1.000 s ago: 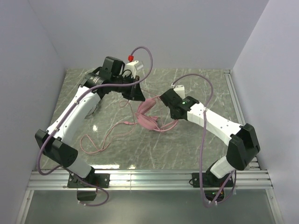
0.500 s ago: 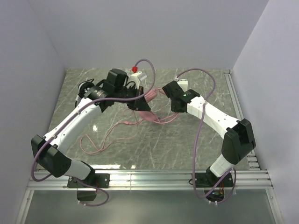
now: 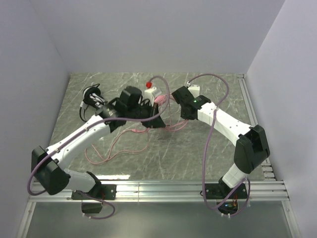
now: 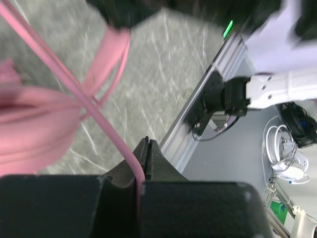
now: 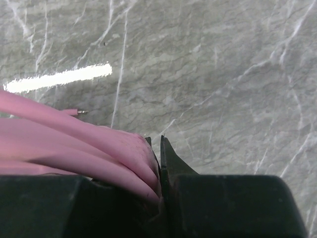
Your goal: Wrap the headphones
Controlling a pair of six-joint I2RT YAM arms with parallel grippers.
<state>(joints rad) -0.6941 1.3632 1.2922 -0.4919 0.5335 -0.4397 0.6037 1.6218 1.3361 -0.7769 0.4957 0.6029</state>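
The pink headphones [image 3: 159, 99] are held up near the middle back of the table between my two grippers. My right gripper [image 3: 171, 100] is shut on the pink headset [image 5: 74, 148], whose padded band fills the left of the right wrist view beside my fingertips [image 5: 157, 141]. My left gripper [image 3: 150, 119] is shut on the pink cable [image 4: 130, 157], which runs taut from my jaws [image 4: 147, 144] up to the headset [image 4: 29, 129]. The rest of the cable [image 3: 111, 146] lies in loose loops on the table. The black-and-white headphones [image 3: 92, 98] lie at the back left.
A marble-patterned table top [image 3: 163, 153] with grey walls on three sides. An aluminium rail [image 3: 158, 188] runs along the near edge and another [image 3: 247, 99] along the right side. Purple robot cables [image 3: 213, 144] hang by the arms.
My left gripper swung right and towards the near side, pulling the pink cable with it. My right gripper lifted the pink headset towards the back. The black-and-white headphones came into view.
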